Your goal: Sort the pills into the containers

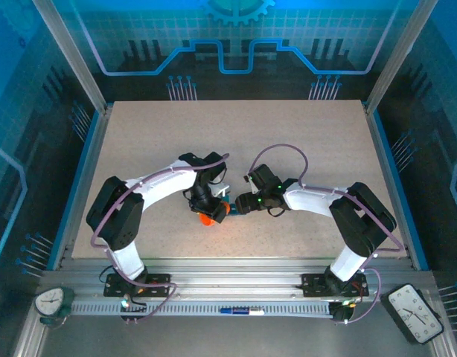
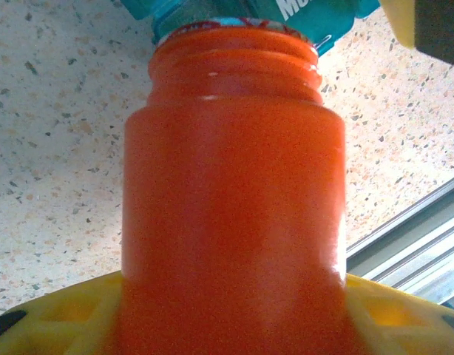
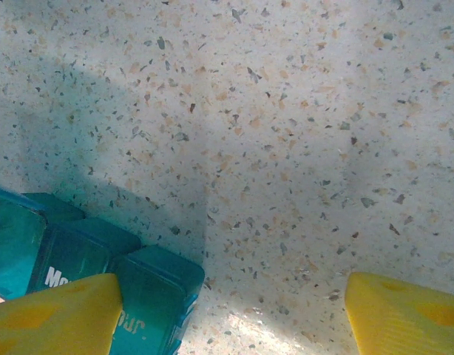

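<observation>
Speckled tabletop [image 1: 288, 149]. Left wrist view: left claw [image 2: 227, 333] grasping orange bottle [image 2: 231, 185], mouth at teal containers [image 2: 330, 15]. Right wrist view: right claw [image 3: 231, 314] released, empty, one finger beside containers.

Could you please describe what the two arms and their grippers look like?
The left arm and right arm each have smooth white shells between bulky black joints, with a lilac cable looped along the outside. Small green lights glow near the right wrist. The left gripper and right gripper have chunky yellow plastic fingers.
</observation>
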Motion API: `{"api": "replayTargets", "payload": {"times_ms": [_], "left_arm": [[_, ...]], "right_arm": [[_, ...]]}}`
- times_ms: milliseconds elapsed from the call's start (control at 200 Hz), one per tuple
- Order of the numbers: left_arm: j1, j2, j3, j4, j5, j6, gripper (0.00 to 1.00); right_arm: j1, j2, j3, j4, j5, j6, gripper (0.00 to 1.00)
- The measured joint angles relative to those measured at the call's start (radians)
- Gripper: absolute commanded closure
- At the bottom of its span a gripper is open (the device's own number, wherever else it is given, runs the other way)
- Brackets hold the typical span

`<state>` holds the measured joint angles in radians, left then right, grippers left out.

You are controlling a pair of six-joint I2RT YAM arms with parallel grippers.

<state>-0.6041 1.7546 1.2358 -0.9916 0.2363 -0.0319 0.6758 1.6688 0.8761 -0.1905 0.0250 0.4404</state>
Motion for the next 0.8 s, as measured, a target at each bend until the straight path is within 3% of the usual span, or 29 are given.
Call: {"api": "replayTargets", "payload": {"times_ms": [795], "left_arm": [[0.000,0.071,0.104,-0.093,-0.009,0.042,1.00]], "right_arm": [[0.000,0.000,-0.013,0.027,-0.004,0.004,0.20]]}}
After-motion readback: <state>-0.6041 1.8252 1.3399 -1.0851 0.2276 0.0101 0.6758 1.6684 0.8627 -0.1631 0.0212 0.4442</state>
